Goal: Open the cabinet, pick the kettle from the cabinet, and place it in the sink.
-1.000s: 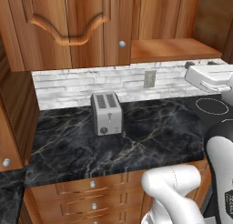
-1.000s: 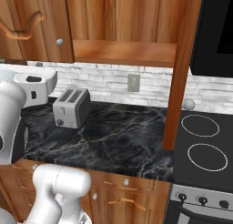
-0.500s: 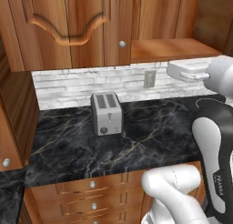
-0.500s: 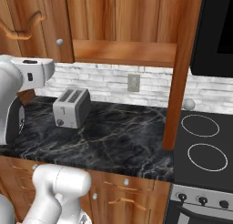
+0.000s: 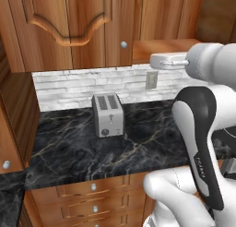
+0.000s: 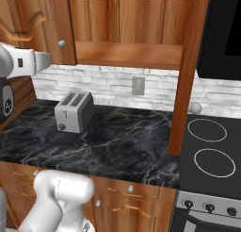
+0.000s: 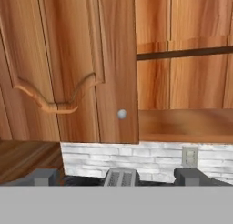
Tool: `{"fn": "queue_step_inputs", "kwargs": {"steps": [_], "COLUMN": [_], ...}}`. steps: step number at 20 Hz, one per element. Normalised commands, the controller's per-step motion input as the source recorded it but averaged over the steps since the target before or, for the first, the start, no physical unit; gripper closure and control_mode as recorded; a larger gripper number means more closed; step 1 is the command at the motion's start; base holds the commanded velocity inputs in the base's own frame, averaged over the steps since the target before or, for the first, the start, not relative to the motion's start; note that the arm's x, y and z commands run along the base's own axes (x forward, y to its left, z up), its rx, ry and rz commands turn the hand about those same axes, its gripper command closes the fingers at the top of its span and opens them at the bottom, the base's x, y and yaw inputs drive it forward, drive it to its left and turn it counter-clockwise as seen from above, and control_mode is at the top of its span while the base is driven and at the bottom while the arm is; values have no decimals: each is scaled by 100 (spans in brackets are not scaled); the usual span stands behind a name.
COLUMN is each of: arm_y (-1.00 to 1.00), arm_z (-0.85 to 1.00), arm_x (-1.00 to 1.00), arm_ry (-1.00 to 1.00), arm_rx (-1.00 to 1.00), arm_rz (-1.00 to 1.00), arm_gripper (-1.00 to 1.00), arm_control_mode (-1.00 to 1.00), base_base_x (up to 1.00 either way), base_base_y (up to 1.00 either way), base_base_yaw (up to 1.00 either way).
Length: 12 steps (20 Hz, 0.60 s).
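One risk now: gripper [image 7: 116, 176], jaws wide, empty, faces cabinet [image 7: 73, 68] door, shut, above counter [image 5: 92, 152]. Knob [image 7: 121, 114] small, round; off-centre close means fingers slip. Kettle presumably behind door, unseen. Toaster [image 5: 108, 114] below swing path.

Cabinet [image 7: 73, 59]: closed wooden door with arched raised panel, round silver knob [image 7: 121, 114] at its lower right corner. Below the cabinet: white brick backsplash [image 7: 150, 157], wall outlet [image 7: 189, 155], toaster [image 7: 121, 177] top. Fingers [image 7: 44, 177] spread wide, either side of the toaster.
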Motion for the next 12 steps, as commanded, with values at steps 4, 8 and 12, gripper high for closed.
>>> {"fn": "queue_step_inputs", "kwargs": {"steps": [4,8,12], "arm_y": [5,0,-2], "arm_z": [-2,-3,-10], "arm_x": [35,32,28], "arm_ry": [13,11,8], "arm_rx": [-3,0,0], "arm_rz": [-2,0,3], "arm_gripper": [-100,-100,-100], "arm_control_mode": [-100,-100,-100], "base_base_x": [0,0,0], "base_base_y": [0,0,0], "base_base_yaw": [0,0,0]}}
